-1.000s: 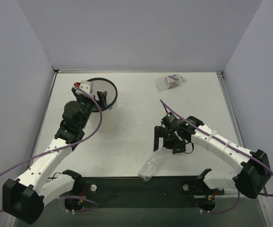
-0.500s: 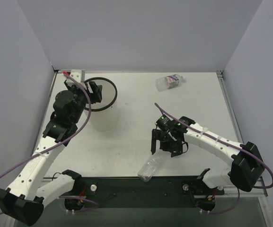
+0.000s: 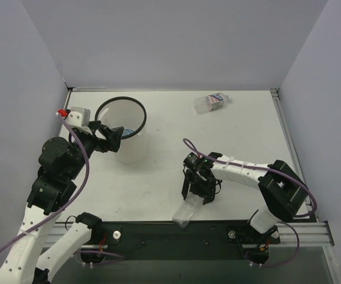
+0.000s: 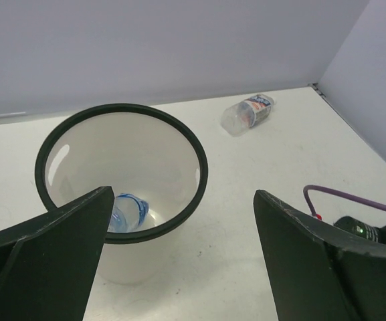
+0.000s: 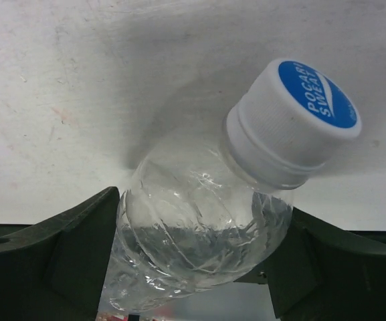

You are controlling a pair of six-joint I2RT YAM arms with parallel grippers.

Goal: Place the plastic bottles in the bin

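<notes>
Bottles, three: blue-label bottle [image 4: 129, 210] inside the bin [image 4: 199, 170], one done, left gripper [image 4: 182, 195] spread empty beside it; unlabelled bottle [image 3: 186, 212] lying at the table [image 3: 176, 142] near edge, pinched by right gripper [image 5: 205, 207]; white-blue-label bottle [image 3: 211, 102] at far side, pending.

The white table [image 3: 235, 142] carries 3 things. The bin [image 3: 130, 152] stands upright at the far left, 1 labelled bottle [image 3: 210, 102] lies sideways at the far middle, and 1 bare bottle [image 3: 188, 210] lies by the near edge.
</notes>
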